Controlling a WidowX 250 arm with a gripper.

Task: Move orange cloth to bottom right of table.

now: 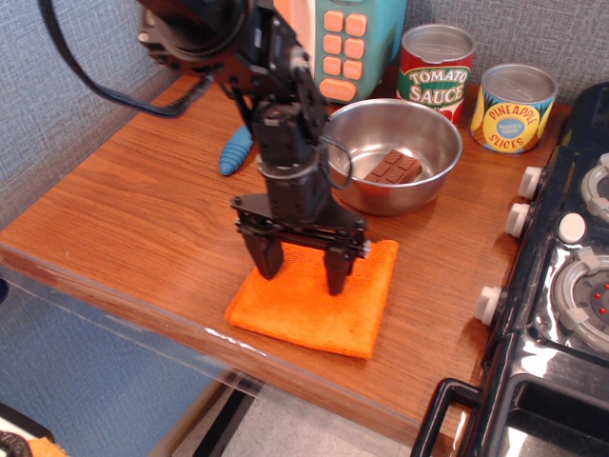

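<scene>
The orange cloth (328,309) lies flat on the wooden table (133,209), near the front edge and right of the middle. My gripper (303,282) points straight down over the cloth's back half. Its two black fingers (338,271) are spread apart with their tips pressed into the cloth. The cloth shows flat between them, not bunched or lifted. The arm hides part of the cloth's rear edge.
A steel bowl (419,133) holding a chocolate bar (393,168) stands just behind the gripper. A blue-handled fork (236,150) lies behind the arm. Two cans (436,71) and a toy microwave (343,48) line the back. A black toy stove (561,276) borders the right.
</scene>
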